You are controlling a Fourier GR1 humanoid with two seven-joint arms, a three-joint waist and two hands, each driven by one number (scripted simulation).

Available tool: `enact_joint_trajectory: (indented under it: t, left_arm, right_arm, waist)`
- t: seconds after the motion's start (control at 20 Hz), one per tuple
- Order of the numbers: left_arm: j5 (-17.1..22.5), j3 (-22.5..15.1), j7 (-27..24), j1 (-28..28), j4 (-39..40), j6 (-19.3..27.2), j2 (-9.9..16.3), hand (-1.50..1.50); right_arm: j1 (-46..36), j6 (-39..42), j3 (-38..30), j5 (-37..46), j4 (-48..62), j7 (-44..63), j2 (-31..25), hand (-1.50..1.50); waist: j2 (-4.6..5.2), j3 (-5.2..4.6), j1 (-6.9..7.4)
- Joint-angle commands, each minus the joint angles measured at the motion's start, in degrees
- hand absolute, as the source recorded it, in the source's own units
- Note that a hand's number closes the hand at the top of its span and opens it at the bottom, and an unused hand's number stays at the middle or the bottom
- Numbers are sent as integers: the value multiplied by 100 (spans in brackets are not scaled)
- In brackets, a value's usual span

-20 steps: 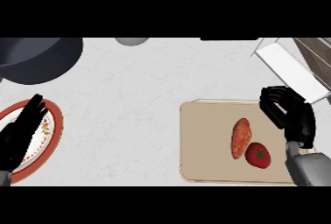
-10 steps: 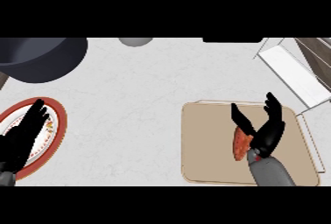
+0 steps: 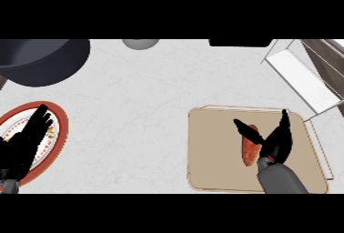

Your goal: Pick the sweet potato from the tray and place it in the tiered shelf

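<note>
An orange sweet potato (image 3: 250, 150) lies on the tan tray (image 3: 215, 154) at the lower right of the head view. My right hand (image 3: 272, 144) is just to its right, open, with the thumb reaching across the potato and the straight fingers rising at its right; the hand hides a strip across the potato's upper part and whatever lies under the palm. The tiered shelf (image 3: 301, 79) is a white metal frame at the upper right, beyond the tray. My left hand (image 3: 27, 145) rests open over the plate at the left edge.
A red-rimmed plate (image 3: 57, 132) sits at the left under my left hand. A dark round pan (image 3: 43, 59) fills the upper left corner. A small grey bowl (image 3: 139, 43) stands at the top edge. White counter (image 3: 134, 113) lies between plate and tray.
My right hand has come from the tray's right side to just right of the sweet potato, with the thumb now across it. A red item once beside the potato is hidden. The view shifted slightly.
</note>
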Motion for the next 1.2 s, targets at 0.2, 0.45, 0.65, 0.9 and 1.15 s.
enact_joint_trajectory:
  t: [0.2, 0.45, 0.65, 0.9, 1.15]
  left_arm:
    - [-61, -72, 27, -108, 18, -1, -67, 0]
    - [-4, -19, 64, -73, 111, -79, -61, 0]
    - [-65, 21, 55, -135, 159, 46, -149, 0]
    - [-99, 94, -238, -35, 398, -170, -160, 0]
    - [-116, 133, 210, -142, 14, 77, -159, 0]
  right_arm:
    - [-483, 2540, 763, 400, 331, 2075, -388, -150]
    - [-1121, 4008, 1053, 496, -186, 3565, -632, -150]
    - [-1201, 4809, 1212, 413, -807, 4296, -753, -150]
    - [-1111, 5205, 1208, 296, -1141, 4631, -808, -150]
    - [-993, 5411, 901, 336, -1182, 4637, -801, -150]
  waist:
    - [49, 59, 62]
    - [0, 90, -4]
    - [2, 113, -115]
    - [41, 122, -80]
    - [39, 132, -52]
